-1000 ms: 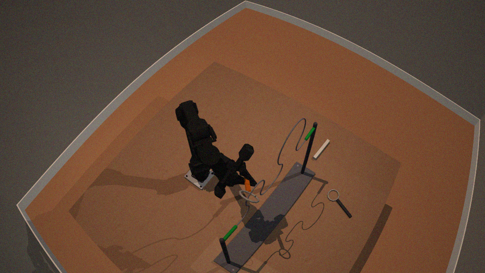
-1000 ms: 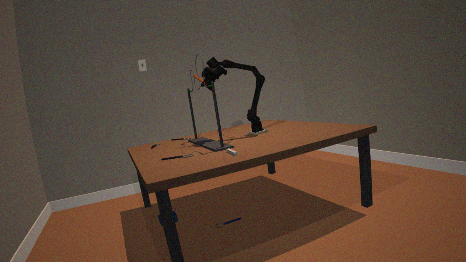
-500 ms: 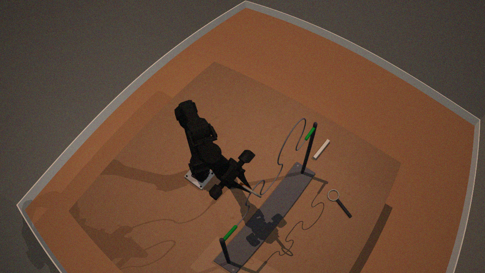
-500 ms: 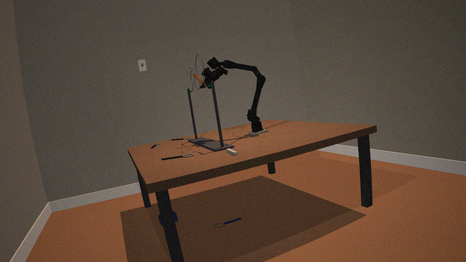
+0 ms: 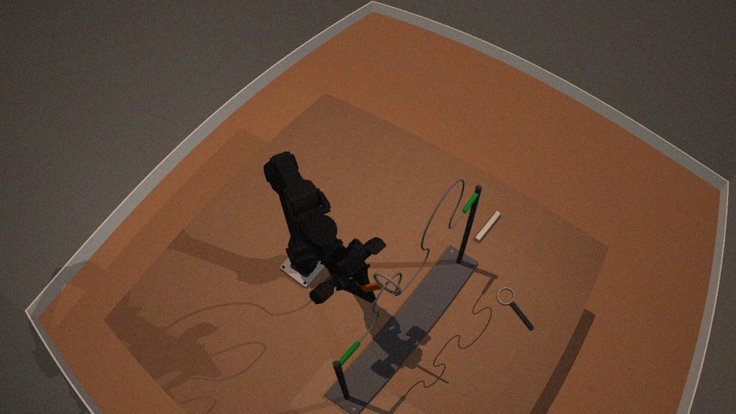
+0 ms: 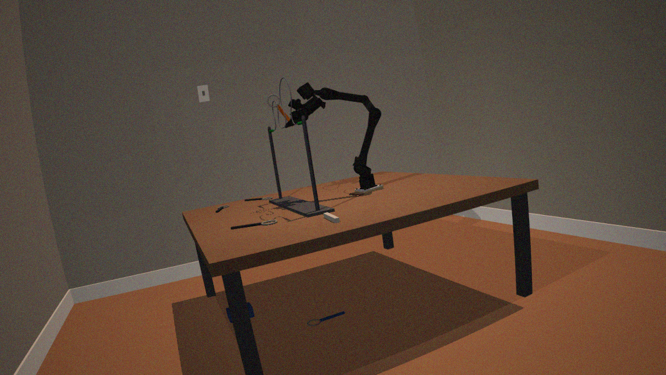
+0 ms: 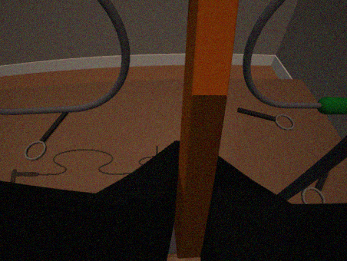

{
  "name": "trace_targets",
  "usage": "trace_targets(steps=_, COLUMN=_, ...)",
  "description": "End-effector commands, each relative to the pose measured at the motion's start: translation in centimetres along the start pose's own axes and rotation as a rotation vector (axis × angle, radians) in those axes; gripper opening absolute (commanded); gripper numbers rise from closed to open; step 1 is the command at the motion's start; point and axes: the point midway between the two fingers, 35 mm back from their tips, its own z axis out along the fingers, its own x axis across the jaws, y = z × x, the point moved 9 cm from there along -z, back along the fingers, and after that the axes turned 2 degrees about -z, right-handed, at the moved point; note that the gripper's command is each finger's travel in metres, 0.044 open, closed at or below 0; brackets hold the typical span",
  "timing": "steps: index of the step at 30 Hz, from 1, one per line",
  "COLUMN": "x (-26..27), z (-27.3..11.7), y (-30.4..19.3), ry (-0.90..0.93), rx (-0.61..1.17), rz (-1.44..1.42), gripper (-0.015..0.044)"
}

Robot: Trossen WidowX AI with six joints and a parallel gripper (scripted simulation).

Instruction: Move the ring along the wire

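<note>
While the tool (image 5: 368, 291) (image 6: 289, 122) (image 7: 186, 150) grips it, the orange handle (image 5: 372, 286) (image 6: 283, 113) (image 7: 210, 57) slants up toward its ring (image 5: 378, 275) (image 6: 268, 97)

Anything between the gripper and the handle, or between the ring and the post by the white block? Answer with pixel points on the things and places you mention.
Nothing at the orange handle (image 5: 371, 286) (image 6: 283, 113) (image 7: 209, 57): the gripper (image 5: 365, 288) (image 6: 289, 122) (image 7: 186, 150) holds it. Towards that post (image 5: 467, 226) (image 6: 310, 163), the grey wire (image 5: 459, 179) (image 6: 279, 93) (image 7: 124, 57) bends, including one tall loop.

The arm (image 5: 308, 206) (image 6: 370, 126) is matte black, with chunky angular joints and slim links, its black foot on a pale base plate (image 5: 305, 283) (image 6: 379, 187) dotted with dark screws.
</note>
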Motion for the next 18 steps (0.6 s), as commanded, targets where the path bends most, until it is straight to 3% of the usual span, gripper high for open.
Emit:
trace_targets(steps=1, x=-0.16, z=0.04, y=-0.14, ry=-0.042, rx=-0.008, rz=-0.071, gripper=-0.0150)
trace_targets(steps=18, x=-1.15, z=0.26, y=-0.36, ry=-0.233, rx=-0.045, rz=-0.398, gripper=-0.0150)
